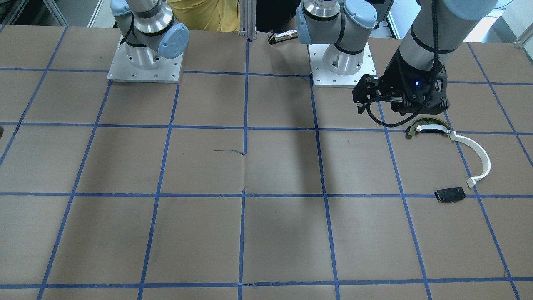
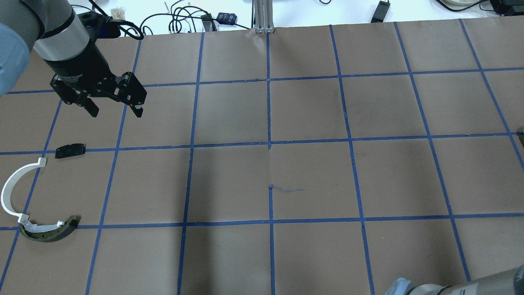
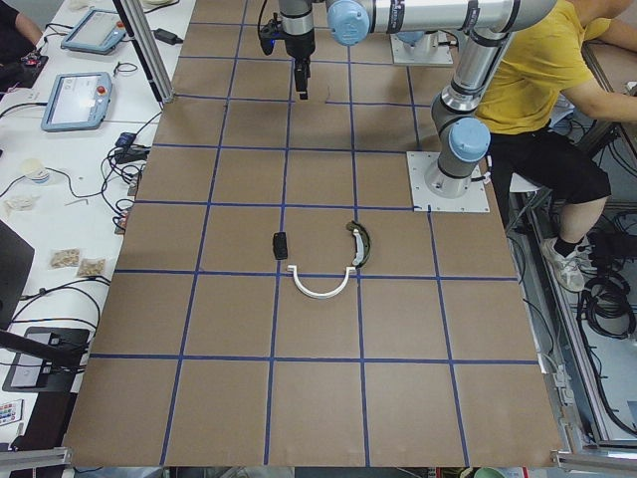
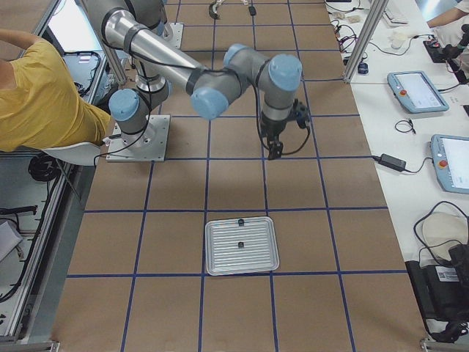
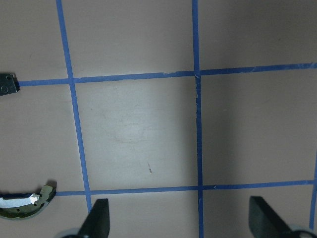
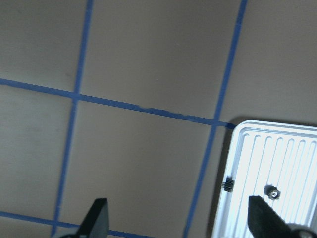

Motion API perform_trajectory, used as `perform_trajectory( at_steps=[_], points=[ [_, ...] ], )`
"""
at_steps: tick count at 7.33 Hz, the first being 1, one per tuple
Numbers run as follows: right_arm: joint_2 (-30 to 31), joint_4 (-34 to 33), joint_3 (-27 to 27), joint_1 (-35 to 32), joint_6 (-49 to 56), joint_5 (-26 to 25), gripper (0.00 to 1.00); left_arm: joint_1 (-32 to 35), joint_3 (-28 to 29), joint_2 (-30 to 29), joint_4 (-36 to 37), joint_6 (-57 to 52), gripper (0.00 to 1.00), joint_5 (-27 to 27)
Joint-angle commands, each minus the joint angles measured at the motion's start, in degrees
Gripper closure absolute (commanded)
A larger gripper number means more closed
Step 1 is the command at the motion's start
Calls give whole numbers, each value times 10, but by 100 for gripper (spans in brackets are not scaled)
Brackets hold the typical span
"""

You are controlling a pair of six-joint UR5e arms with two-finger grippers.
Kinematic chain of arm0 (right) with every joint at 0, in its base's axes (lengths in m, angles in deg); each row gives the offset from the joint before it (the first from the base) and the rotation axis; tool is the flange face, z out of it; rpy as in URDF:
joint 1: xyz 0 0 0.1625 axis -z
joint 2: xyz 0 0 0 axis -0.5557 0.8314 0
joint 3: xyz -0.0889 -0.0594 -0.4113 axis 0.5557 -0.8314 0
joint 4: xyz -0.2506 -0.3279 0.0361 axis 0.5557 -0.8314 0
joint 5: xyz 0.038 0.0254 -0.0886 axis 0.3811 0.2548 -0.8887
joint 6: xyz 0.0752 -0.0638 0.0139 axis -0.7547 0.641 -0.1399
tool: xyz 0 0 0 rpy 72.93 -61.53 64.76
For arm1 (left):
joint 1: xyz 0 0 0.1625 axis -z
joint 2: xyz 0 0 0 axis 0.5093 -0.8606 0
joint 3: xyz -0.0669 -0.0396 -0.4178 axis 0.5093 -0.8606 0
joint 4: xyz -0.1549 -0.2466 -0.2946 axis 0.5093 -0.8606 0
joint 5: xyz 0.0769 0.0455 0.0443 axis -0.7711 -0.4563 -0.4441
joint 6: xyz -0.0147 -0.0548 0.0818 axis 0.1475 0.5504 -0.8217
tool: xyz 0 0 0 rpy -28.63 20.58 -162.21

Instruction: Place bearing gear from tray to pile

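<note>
The pile lies on the table's left part: a thin white arc strip (image 2: 12, 192), a dark olive curved piece (image 2: 49, 231) and a flat black plate (image 2: 70, 150). My left gripper (image 2: 116, 111) hangs above the table beside the pile, open and empty; its wrist view shows only the olive piece (image 5: 27, 204) and the plate's corner (image 5: 7, 83). A ribbed metal tray (image 4: 242, 246) holds two small dark parts: a toothed one (image 6: 229, 185) at its edge and a round one (image 6: 271, 191). My right gripper (image 6: 181, 220) is open and empty, above the table short of the tray.
The table is brown paper with a blue tape grid. Both arm bases (image 1: 145, 62) stand on plates at the robot's side. A person in a yellow shirt (image 3: 542, 70) sits behind the robot. Cables and tablets lie on the white bench (image 4: 418, 88) past the far edge.
</note>
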Motion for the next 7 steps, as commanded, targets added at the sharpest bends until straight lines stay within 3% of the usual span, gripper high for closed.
perform_trajectory(
  at_steps=[1,4,6,7],
  points=[
    [-108,-113,-1,101,113,3,0,-1,0,0,0,0,0,0],
    [-180,-133,1,138,113,5,0,-1,0,0,1,0,0,2],
    [-201,-174,9,142,113,-2,0,-1,0,0,1,0,0,1],
    [-201,-184,24,142,95,-4,5,-1,0,0,1,0,0,1]
  ],
)
